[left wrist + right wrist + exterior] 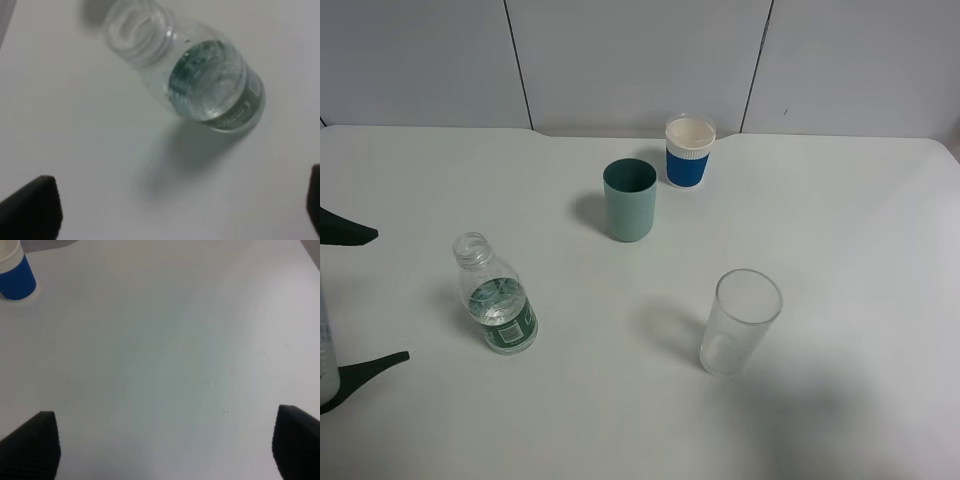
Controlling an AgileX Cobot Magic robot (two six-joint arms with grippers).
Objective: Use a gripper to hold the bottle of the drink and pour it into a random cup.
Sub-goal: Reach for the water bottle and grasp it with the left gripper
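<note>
The bottle of the drink (pixel 498 300) stands upright and uncapped on the white table (pixel 840 230), front left, clear with a dark green label and some liquid inside. My left gripper (pixel 365 298) is at the left edge, open, its two dark fingers spread wide and well short of the bottle. In the left wrist view the bottle (pixel 200 75) lies ahead of the open left gripper (pixel 172 210), with nothing between the fingers. The teal-green cup (pixel 630 200) stands upright toward the back centre. My right gripper (pixel 162 445) is open over bare table and does not show in the high view.
A white-and-blue cup (pixel 690 152) stands just behind and right of the teal cup, also seen as the blue cup (pixel 15 275) in the right wrist view. A clear glass tumbler (pixel 740 322) stands front centre-right. A panelled wall runs behind the table.
</note>
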